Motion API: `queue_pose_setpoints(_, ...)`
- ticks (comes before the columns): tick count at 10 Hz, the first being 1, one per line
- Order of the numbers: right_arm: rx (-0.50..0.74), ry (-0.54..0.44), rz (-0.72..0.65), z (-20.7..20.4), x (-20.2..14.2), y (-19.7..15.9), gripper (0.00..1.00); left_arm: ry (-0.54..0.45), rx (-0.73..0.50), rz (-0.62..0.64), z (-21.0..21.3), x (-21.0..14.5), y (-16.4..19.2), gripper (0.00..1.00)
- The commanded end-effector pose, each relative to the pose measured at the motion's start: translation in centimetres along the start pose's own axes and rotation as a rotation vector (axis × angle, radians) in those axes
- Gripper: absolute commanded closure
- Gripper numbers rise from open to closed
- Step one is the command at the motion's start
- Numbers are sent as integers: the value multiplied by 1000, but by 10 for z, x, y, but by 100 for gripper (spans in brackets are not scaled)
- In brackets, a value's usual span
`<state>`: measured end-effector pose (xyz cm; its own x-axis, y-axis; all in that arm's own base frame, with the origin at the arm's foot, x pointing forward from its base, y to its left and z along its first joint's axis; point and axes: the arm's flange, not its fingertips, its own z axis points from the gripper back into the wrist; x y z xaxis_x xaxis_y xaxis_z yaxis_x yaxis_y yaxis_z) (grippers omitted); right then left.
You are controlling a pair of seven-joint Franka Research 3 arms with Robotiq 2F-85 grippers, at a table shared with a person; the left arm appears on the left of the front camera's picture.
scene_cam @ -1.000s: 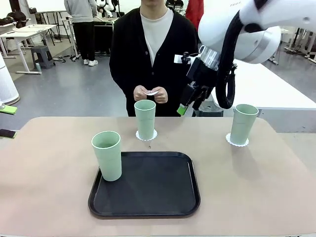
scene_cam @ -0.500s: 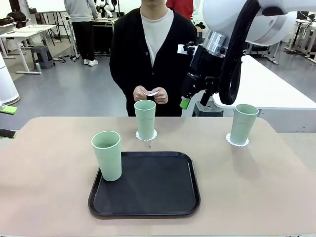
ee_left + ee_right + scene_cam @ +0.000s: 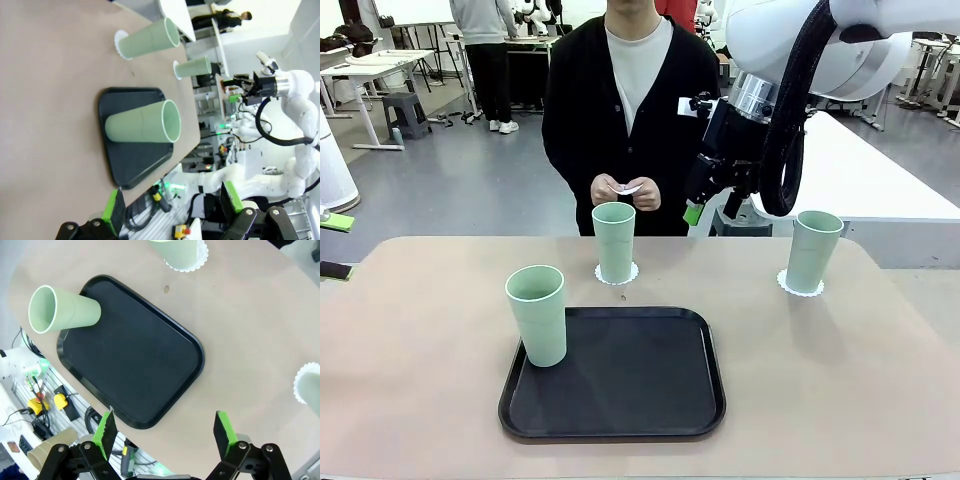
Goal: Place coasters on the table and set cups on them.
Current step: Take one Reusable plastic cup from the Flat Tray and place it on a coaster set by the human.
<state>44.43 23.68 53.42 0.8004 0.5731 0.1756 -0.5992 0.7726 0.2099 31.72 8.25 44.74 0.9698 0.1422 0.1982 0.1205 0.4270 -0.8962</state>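
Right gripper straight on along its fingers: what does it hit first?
The right gripper would probably meet the black tray near its edge, or the table just beside it; depth is unclear.

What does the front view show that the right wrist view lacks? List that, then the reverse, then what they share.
Front view: a person's hands holding a white coaster across the table, and the right claw hanging above the tabletop, seen from outside.
Right wrist view: the green pads of that claw, spread open, and yellow gear past the table's edge.
Shared: the black tray, a cup standing on its corner, the middle cup on a doily coaster, and the beige table.
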Motion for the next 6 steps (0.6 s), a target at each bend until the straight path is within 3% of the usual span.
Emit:
queue_pose_setpoints(1,5,-13,16,1,0,-2,0,-4,-11,-6,1,0,0,0)
queue_pose_setpoints(4,0,0,0,0,0,0,0,-4,-11,-6,1,0,0,0)
queue_pose_setpoints(5,96,-88,-7,-2,-40,19,0,-4,-11,-6,1,0,0,0)
queue_pose_setpoints(6,200,-213,-68,5,-87,14,0,-4,-11,-6,1,0,0,0)
